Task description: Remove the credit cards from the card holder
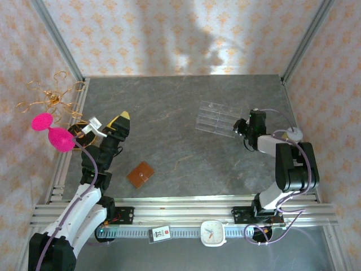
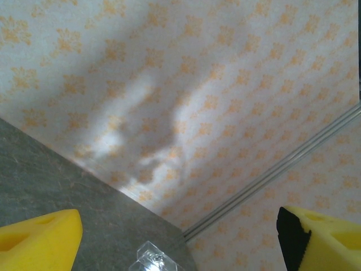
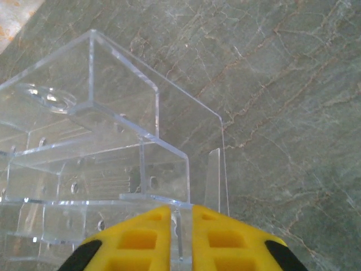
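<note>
The card holder lies folded shut on the grey worktop, near the front edge and left of the middle, just beside the left arm and apart from both grippers. At the far left a gold wire ornament with two pink balls hangs by the wall. The left arm rises from its base at the front left corner and leans toward the back, its wrist bent so that the left gripper is tilted up and off the worktop; in its own wrist view the left gripper faces the patterned back wall, its yellow jaws wide apart and holding nothing. Right of the middle, toward the back, sits a clear tray with several compartments. The right arm stands up from its base at the front right, folds at the elbow and reaches left, low to the worktop, putting the right gripper at the tray's right end. In the right wrist view the right gripper has its jaws clamped together on a thin upright wall of the clear tray.
</note>
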